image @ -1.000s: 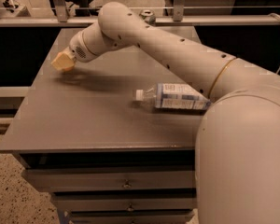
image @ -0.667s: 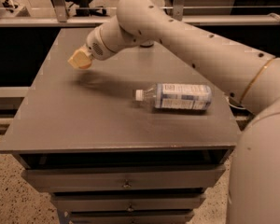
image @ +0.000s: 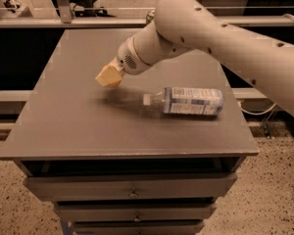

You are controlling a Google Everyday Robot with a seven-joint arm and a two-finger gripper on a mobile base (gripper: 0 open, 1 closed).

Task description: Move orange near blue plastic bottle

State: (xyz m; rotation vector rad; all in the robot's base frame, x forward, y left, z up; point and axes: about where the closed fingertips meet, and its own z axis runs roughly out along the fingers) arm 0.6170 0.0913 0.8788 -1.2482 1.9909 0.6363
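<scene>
The blue plastic bottle (image: 191, 101) lies on its side on the grey table (image: 73, 126), right of the middle, with its white cap pointing left. My gripper (image: 108, 76) hangs at the end of the big white arm, a little above the table and just up and left of the bottle's cap. Its tip looks pale yellow-beige. The orange shows only partly, held in the gripper behind its tip.
The table top sits on a cabinet with drawers (image: 132, 187) at the front. A small green object (image: 149, 16) peeks out behind the arm at the table's far edge. A metal rail (image: 63, 21) runs behind the table.
The arm has swung to the right and toward the front. The gripper went from the table's far left corner to a spot close to the bottle's cap. The bottle has not moved.
</scene>
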